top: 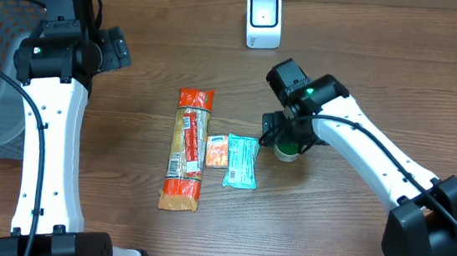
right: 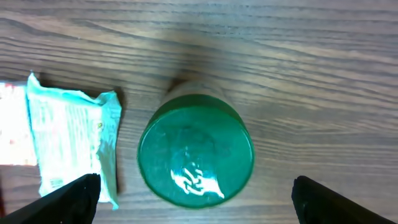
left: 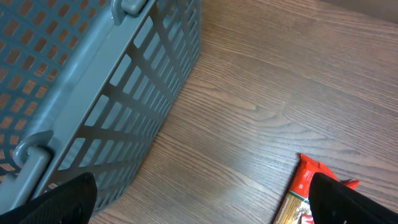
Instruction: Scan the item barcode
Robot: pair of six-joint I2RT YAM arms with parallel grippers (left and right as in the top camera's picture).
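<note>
Yeah, right gripper point(right: 196, 196) hangs straight above the upright green-lidded round jar point(right: 195, 149), jaws spread wide, holding nothing; left gripper point(left: 199, 201), likewise wide and empty, is way farther off.

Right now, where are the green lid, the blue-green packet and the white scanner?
green lid point(right: 196, 149), right wrist view, middle of its top.
blue-green packet point(top: 241, 161), overhead view, middle of the wrapper.
white scanner point(top: 263, 20), overhead view, its front face.
</note>
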